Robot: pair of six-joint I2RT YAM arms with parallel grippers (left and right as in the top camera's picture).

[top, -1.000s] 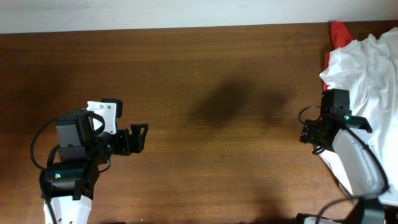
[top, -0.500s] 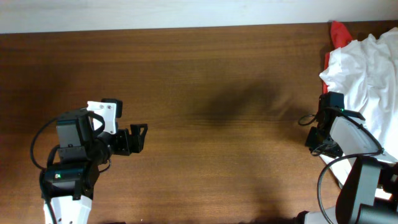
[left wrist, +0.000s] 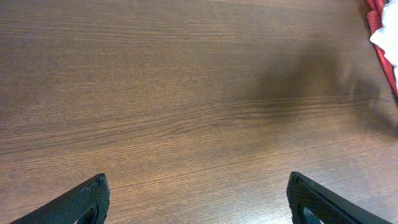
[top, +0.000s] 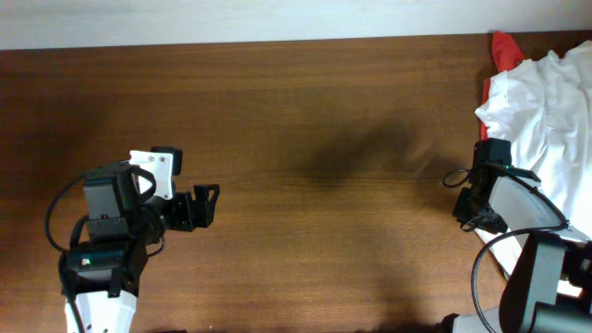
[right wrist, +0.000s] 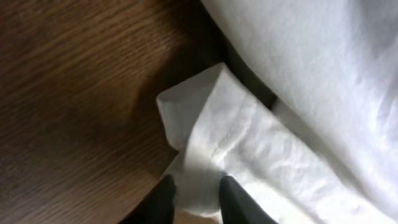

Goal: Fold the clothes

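A crumpled pile of white clothes [top: 546,102] lies at the table's right edge, with a red garment [top: 502,48] showing under its far side. My right gripper [top: 472,196] is at the pile's left border. In the right wrist view its two dark fingers [right wrist: 163,200] are around a folded hem corner of the white cloth [right wrist: 249,155], and the right gripper [right wrist: 196,190] is still closing on it. My left gripper [top: 211,205] hovers over bare wood at the left, far from the clothes. The left gripper [left wrist: 196,199] is open with nothing between its tips.
The wooden table [top: 324,111] stretches between the two arms. A pale wall strip [top: 231,18] runs along the far edge. The red garment [left wrist: 377,22] shows at the top right corner of the left wrist view.
The right gripper is closing on the white cloth's edge, and the right arm has shifted closer to the pile's border. The left arm has not moved.
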